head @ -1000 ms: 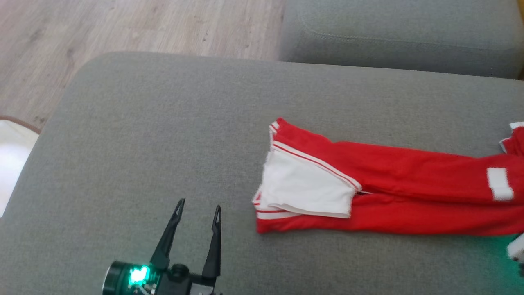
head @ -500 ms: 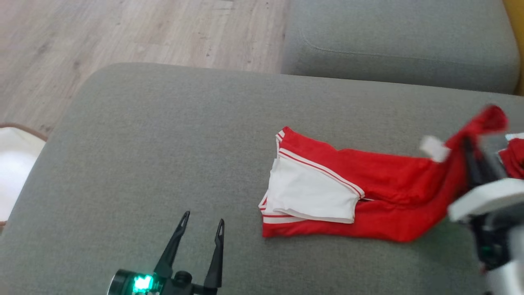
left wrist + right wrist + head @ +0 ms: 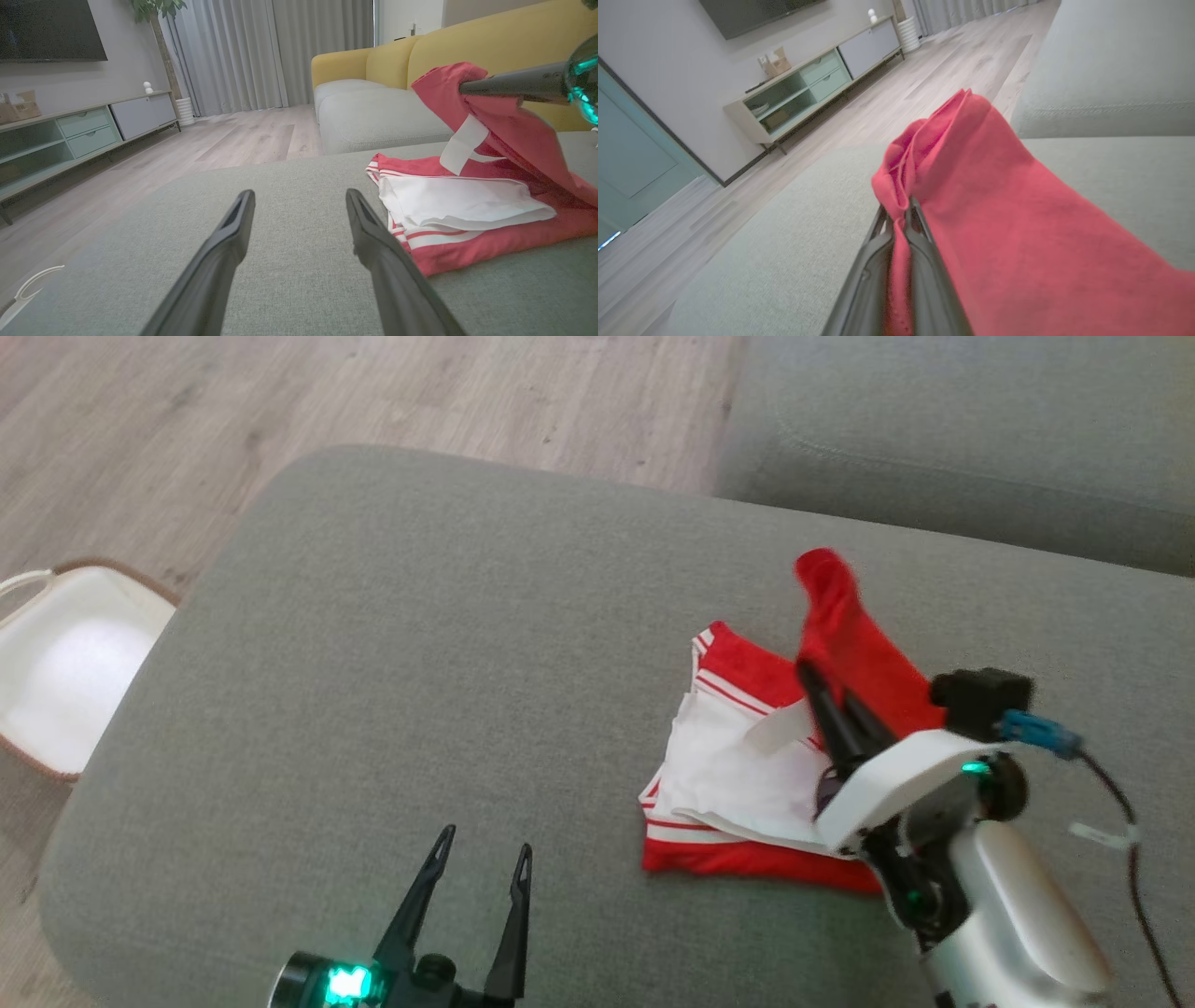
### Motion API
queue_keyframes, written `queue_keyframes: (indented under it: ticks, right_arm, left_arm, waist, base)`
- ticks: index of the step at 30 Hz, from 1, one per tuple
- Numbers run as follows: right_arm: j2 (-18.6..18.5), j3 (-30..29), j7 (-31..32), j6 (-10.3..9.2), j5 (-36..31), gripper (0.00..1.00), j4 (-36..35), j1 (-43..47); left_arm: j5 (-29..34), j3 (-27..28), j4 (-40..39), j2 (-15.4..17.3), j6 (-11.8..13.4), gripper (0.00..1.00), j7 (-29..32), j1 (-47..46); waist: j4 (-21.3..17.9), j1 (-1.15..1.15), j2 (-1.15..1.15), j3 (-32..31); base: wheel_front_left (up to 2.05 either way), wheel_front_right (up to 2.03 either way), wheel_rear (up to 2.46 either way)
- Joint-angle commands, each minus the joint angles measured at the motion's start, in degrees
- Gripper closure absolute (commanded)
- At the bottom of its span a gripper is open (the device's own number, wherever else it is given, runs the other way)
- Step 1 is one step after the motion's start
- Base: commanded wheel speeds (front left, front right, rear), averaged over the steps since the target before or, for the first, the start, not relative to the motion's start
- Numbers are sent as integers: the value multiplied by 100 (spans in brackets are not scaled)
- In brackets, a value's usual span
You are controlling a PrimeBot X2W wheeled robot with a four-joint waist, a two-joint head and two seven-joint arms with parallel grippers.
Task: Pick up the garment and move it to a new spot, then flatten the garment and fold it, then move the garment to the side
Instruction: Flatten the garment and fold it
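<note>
From the head, a big grey seat point(image 3: 373, 663) looks soft and flat. The garment point(image 3: 728, 775) lies on its right part, red with a white sleeve on top. The right gripper point(image 3: 810, 674) has its two dark fingers pressed together on a red fold of the garment and holds that end up above the rest. The left gripper point(image 3: 483, 845) sits at the near side of the seat, fingers spread wide with nothing between them, well apart from the garment. A wood floor point(image 3: 420, 392) lies past the seat, a white basket point(image 3: 84, 681) stands on the left, and another grey cushion point(image 3: 980, 439) is at the far right.

From the left wrist, the two spread fingers point over the grey seat. The garment rests on the seat to the right, and a white tag point(image 3: 460, 144) hangs from the lifted red part. Behind are a yellow sofa back point(image 3: 490, 46), grey curtains point(image 3: 261, 51), a plant point(image 3: 159, 9), a low cabinet point(image 3: 88, 126) and a dark TV point(image 3: 46, 28).

From the right wrist, red cloth is pinched between the fingers and drapes down to the right. A teal door point(image 3: 635, 163) shows on the left.
</note>
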Motion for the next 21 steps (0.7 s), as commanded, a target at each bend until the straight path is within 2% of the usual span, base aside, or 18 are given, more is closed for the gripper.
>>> queue_keyframes:
  ticks: [1,5,6,7,8,16,21]
  right_arm:
    - [56,187,-11,21,62,100,-111,-298]
    - [100,540,-77,21,195,98,229,-452]
    - [106,604,-116,21,244,70,298,-478]
    - [110,667,-165,21,292,29,356,-502]
    - [114,733,-226,21,349,0,391,-525]
    - [113,890,-657,21,584,0,484,-564]
    - [-209,720,-940,21,426,0,296,-267]
  left_arm:
    - [17,151,-155,-82,-12,0,-53,-252]
    - [11,172,-125,-153,-21,0,-53,-300]
    - [12,181,-121,-169,-17,0,-53,-308]
    - [11,193,-120,-184,-12,0,-53,-313]
    - [12,202,-118,-195,-11,0,-53,-316]
    - [-64,410,-89,-255,34,0,-53,-227]
    - [-162,639,-130,-268,34,0,-53,-109]
  waist:
    - [67,0,0,54]
    - [168,0,0,118]
    - [185,0,0,128]
    - [197,0,0,133]
    - [202,0,0,135]
    - [-44,0,0,-18]
    - [-371,0,0,-203]
  base:
    - [0,0,0]
    - [0,0,0]
    - [0,0,0]
    - [0,0,0]
    - [0,0,0]
    - [0,0,0]
    - [0,0,0]
